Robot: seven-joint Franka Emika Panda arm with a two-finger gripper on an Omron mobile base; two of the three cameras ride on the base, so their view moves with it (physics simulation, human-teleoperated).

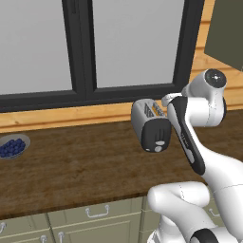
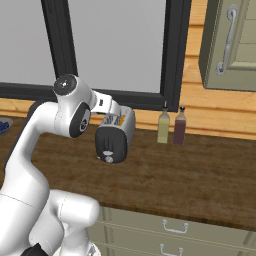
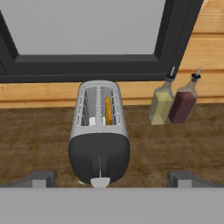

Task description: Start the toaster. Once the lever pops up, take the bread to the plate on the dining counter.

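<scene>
Bread (image 3: 107, 110) is sitting edge-up in the right-hand slot of the toaster (image 3: 99, 131) as the hand view frames it, only its tan crust showing, while the toaster is standing on the wooden counter (image 1: 71, 166) below the window (image 1: 85, 47), near the two bottles (image 3: 170, 103). We are hovering our gripper (image 3: 112, 179) just in front of the black end panel, its jaws spread wide and holding nothing, one tip showing on each side of the lever (image 3: 100, 182). We are judging the lever to be a small, stiff, sprung tab, so pressing straight down on its top looks wiser than pinching it. We are expecting the slice to be light, soft and crumbly, best pinched gently across its flat faces near the exposed top edge.
</scene>
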